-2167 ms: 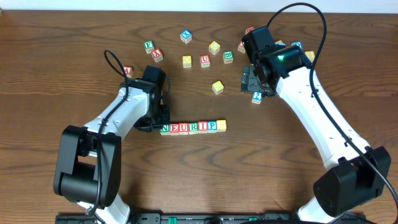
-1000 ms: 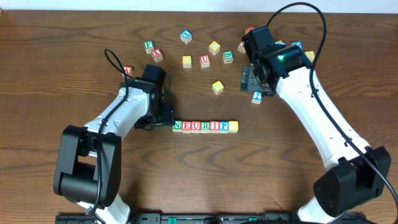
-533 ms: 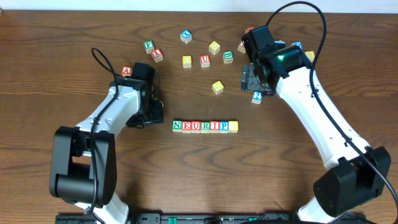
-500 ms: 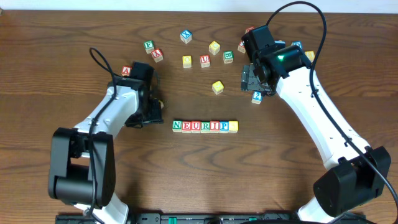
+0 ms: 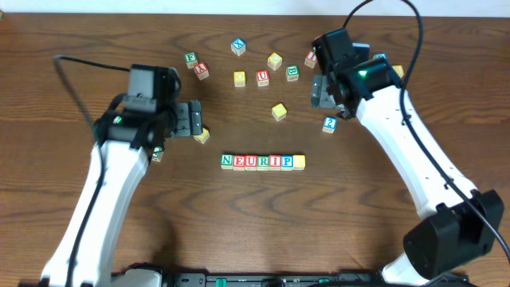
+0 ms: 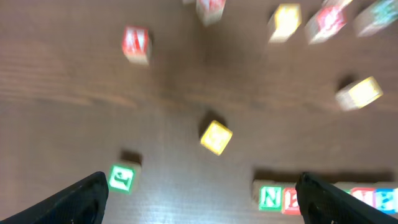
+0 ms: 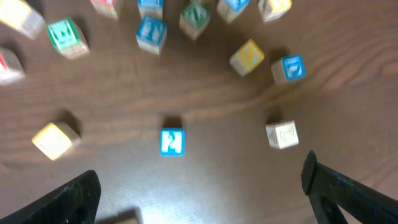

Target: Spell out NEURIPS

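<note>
A straight row of letter blocks (image 5: 263, 162) lies mid-table and reads N, E, U, R, I, P. One more block (image 5: 299, 162) closes its right end; its letter is too small to read. My left gripper (image 5: 187, 121) hangs open up and to the left of the row, holding nothing. In the left wrist view the left gripper (image 6: 199, 208) stands wide, with the row's green N (image 6: 271, 197) near its right finger. My right gripper (image 5: 323, 92) is open over the loose blocks at the back right. A blue block (image 7: 172, 142) lies ahead of the right gripper (image 7: 202, 199).
Loose blocks are scattered along the back, among them a blue one (image 5: 238, 46), a green one (image 5: 190, 58) and a yellow one (image 5: 278, 111). A yellow block (image 5: 201, 135) and a green block (image 5: 157, 151) lie beside the left gripper. A white block (image 7: 282, 134) sits near the right gripper.
The row slid right under the left gripper's push. That gripper then let off, rose and drew back to the left, jaws wider. The right gripper shifted slightly toward the back.
</note>
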`<state>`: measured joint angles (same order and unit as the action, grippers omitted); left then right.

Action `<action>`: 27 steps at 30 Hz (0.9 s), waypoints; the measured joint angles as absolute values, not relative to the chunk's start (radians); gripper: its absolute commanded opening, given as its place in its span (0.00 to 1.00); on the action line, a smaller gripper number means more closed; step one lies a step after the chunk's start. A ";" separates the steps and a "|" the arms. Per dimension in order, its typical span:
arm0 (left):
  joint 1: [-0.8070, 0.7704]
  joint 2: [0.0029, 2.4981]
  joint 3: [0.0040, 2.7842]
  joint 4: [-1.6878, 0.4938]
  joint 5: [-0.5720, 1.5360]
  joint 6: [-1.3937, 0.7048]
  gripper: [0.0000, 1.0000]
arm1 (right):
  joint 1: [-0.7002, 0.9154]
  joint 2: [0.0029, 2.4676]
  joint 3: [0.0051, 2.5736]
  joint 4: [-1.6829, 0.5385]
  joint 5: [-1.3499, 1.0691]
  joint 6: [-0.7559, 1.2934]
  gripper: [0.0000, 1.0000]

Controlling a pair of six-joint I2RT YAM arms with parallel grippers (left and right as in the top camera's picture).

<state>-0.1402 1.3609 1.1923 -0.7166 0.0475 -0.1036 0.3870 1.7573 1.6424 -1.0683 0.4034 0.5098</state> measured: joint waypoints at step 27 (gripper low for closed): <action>-0.140 1.223 1.192 -0.698 0.046 -0.088 0.96 | 0.324 1.113 1.166 -0.862 0.307 0.303 0.99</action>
<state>-0.1402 1.2232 1.1923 -0.6983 0.0460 -0.0879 0.3237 1.1126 1.1656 -0.8623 0.3065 0.3031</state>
